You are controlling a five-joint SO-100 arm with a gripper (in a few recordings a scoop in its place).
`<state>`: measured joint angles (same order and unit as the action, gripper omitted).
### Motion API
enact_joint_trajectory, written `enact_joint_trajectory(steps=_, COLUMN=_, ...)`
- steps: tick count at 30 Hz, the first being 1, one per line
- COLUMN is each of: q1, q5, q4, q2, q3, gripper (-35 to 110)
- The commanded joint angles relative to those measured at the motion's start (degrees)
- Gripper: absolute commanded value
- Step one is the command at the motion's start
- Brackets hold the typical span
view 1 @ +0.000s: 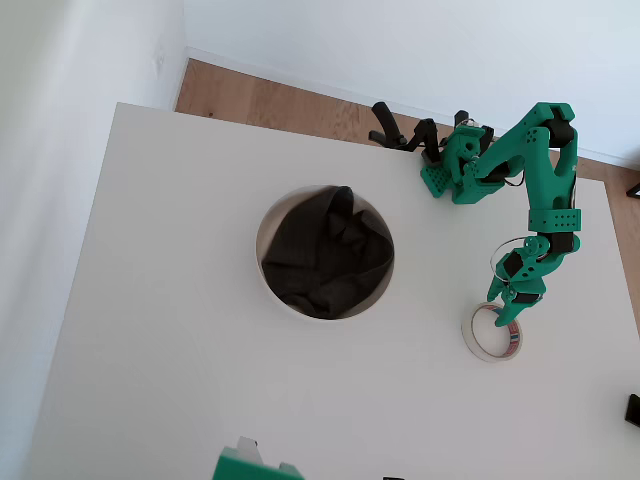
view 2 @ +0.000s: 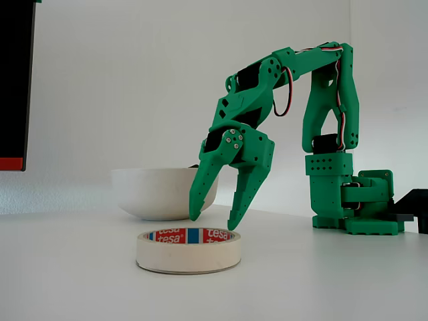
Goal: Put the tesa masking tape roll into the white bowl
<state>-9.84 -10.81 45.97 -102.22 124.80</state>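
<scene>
End effector is held spread, empty, poised just above tesa masking tape roll, which lies flat on worktop. Nothing grasped yet; white bowl is seen beyond. Grasp, transfer and drop are judged left.

Counted on table: one tesa masking tape roll, one white bowl, one dark cloth inside it.
</scene>
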Motion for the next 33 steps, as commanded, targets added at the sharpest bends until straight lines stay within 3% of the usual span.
enact_joint_trajectory(steps=1, q1=-1.6, q5=-1.0, q4=0.7, q2=-1.2, q3=-3.2, gripper=21)
enact_joint_trajectory(steps=33, q1=-6.8, q5=-5.1, q4=2.7, q2=3.8, q3=-5.4, gripper=15)
